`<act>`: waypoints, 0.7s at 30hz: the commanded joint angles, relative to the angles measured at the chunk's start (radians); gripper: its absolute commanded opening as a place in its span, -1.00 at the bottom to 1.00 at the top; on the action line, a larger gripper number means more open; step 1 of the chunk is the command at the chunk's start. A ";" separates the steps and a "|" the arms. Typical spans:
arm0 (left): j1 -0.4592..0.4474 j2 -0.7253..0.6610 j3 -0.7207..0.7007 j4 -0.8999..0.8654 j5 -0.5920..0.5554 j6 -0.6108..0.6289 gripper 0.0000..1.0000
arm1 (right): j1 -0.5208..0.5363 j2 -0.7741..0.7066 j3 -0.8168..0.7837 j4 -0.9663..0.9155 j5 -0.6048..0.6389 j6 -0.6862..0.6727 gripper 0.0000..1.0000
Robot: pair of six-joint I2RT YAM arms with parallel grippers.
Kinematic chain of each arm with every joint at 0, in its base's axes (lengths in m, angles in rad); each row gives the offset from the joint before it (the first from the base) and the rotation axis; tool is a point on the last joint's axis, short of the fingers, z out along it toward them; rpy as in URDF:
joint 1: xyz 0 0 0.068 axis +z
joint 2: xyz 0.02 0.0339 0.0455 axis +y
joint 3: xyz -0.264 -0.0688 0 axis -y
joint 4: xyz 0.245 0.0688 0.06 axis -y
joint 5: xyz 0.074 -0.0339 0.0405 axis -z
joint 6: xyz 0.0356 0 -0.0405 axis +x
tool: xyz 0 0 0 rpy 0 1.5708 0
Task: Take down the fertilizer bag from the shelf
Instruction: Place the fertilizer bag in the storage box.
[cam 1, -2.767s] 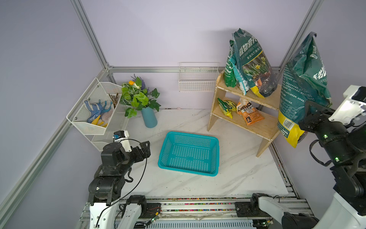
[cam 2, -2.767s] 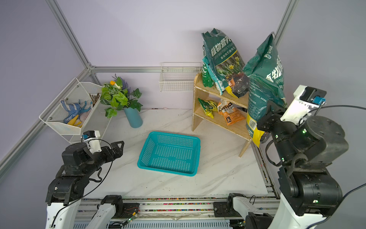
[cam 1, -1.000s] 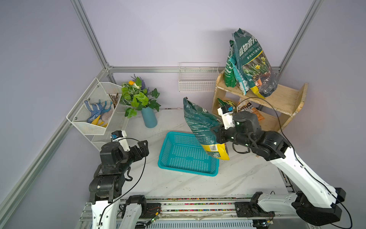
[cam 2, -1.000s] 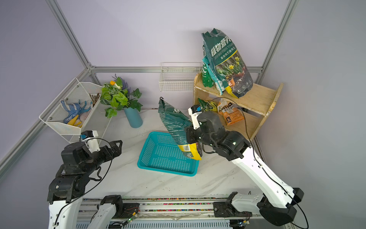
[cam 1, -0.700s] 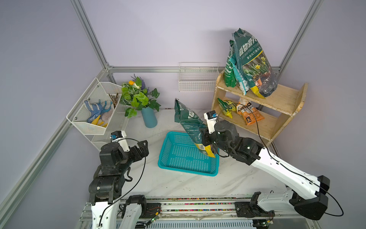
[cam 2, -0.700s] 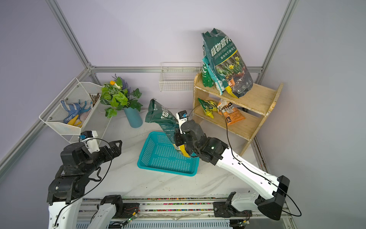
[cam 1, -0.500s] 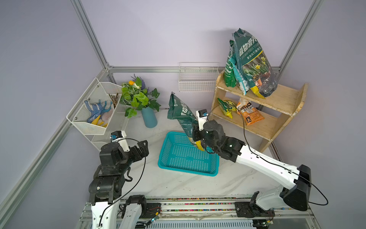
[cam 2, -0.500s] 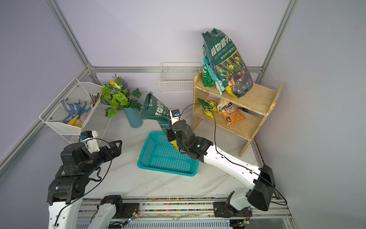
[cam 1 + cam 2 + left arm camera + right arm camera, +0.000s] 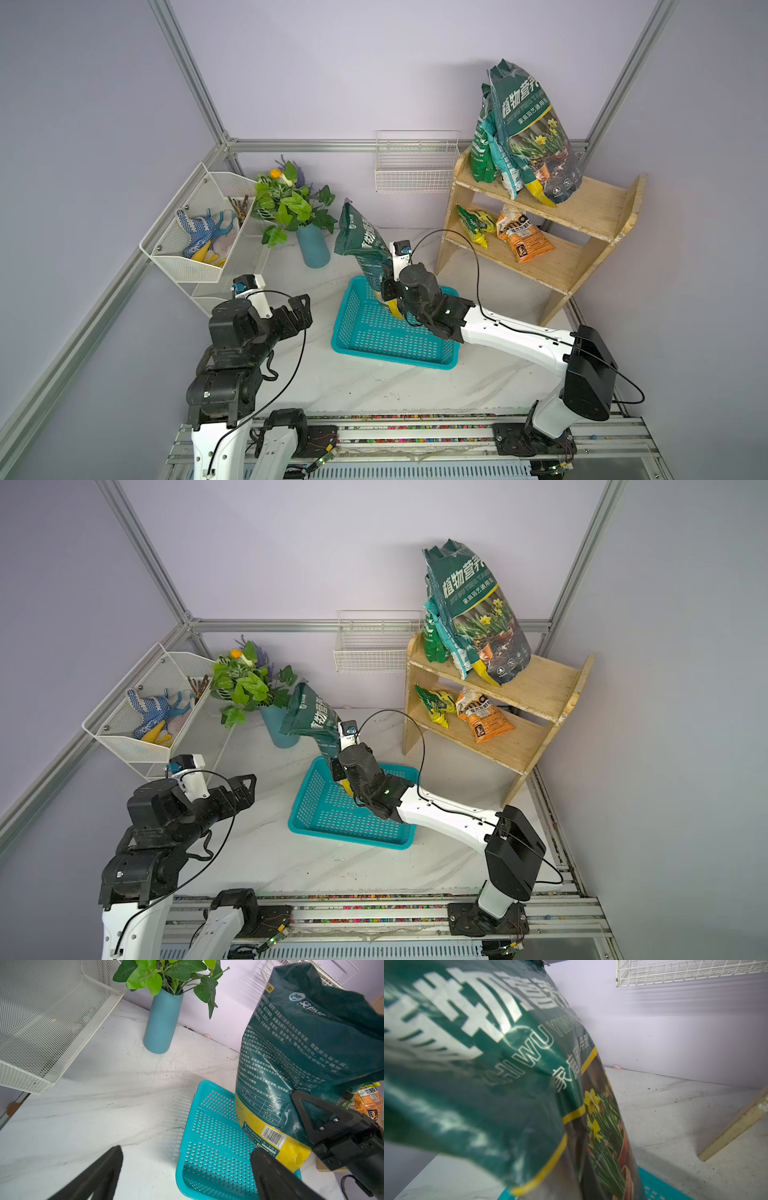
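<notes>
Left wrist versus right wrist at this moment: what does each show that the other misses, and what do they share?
Only the left wrist view: the blue vase, the white mesh rack, the open left gripper, and the barcode side of the fertilizer bag. Only the right wrist view: the bag's front with its daffodil picture. Both: the bag, the teal basket and the wire wall basket.

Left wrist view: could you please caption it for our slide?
Right gripper holding the fertilizer bag over the teal basket, left gripper open.
</notes>
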 commanded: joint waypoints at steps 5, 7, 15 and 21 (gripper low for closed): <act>0.005 -0.009 -0.046 0.014 0.006 -0.004 1.00 | 0.049 -0.054 0.008 0.341 0.066 0.014 -1.00; 0.005 -0.010 -0.046 0.014 0.006 -0.004 1.00 | 0.056 -0.031 0.009 0.350 0.067 0.018 -1.00; 0.007 -0.011 -0.046 0.014 0.007 -0.005 1.00 | 0.075 0.065 0.005 0.406 0.067 0.039 -1.00; 0.007 -0.009 -0.046 0.014 0.009 -0.005 1.00 | 0.083 0.121 -0.008 0.444 0.078 0.047 -1.00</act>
